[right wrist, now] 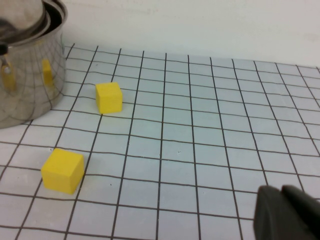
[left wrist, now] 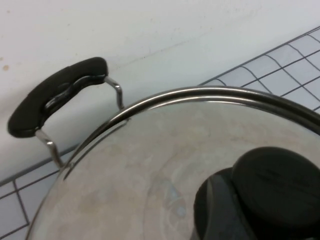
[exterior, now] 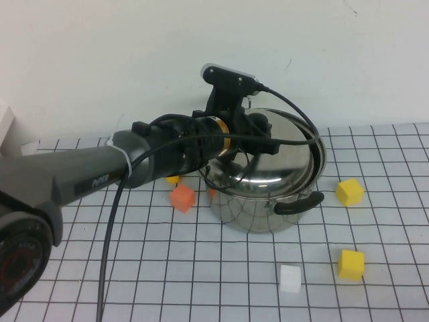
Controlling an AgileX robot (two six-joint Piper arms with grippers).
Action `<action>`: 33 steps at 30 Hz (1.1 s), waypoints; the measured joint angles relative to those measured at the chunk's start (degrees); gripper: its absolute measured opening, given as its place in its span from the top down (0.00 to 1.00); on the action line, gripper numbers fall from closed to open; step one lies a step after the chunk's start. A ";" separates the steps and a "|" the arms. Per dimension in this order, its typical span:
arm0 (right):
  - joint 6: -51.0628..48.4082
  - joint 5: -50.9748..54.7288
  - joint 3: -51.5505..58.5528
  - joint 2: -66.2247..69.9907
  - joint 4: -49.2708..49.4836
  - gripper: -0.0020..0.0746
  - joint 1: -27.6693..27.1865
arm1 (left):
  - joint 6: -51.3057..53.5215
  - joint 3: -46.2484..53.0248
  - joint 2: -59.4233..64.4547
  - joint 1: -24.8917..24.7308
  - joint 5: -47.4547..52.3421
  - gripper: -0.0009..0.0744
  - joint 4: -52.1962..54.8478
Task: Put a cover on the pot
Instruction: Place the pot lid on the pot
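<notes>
Standing mid-worktop (exterior: 201,282) is the pot (exterior: 268,208), its lid (exterior: 285,151) tilted on the rim. Left gripper (exterior: 258,131) sits at the lid's knob (left wrist: 270,195); whether it clamps I cannot tell. Right gripper (right wrist: 287,215) hovers low, well apart from two yellow blocks (right wrist: 109,97); it is shut on nothing.

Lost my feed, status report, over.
Left gripper over the lid's knob, lid tilted on pot. Right gripper parked low. Blocks clear.
</notes>
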 joint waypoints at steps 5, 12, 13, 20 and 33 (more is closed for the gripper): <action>0.00 0.00 0.00 0.00 0.00 0.96 0.00 | 0.00 -0.02 0.56 0.21 -3.70 0.54 0.00; 0.00 0.00 0.00 0.00 0.00 0.96 0.00 | 3.41 -0.25 1.02 0.20 -5.61 0.54 0.00; 0.00 0.00 0.00 0.00 0.00 0.96 0.00 | 4.23 -0.33 1.04 0.20 -5.61 0.54 0.00; 0.00 0.00 0.00 0.00 0.00 0.96 0.00 | 6.43 -0.47 1.54 0.20 -7.22 0.54 -1.52; 0.00 0.00 0.00 0.00 0.00 0.96 0.00 | 13.45 -0.47 1.85 0.20 -8.86 0.54 -10.80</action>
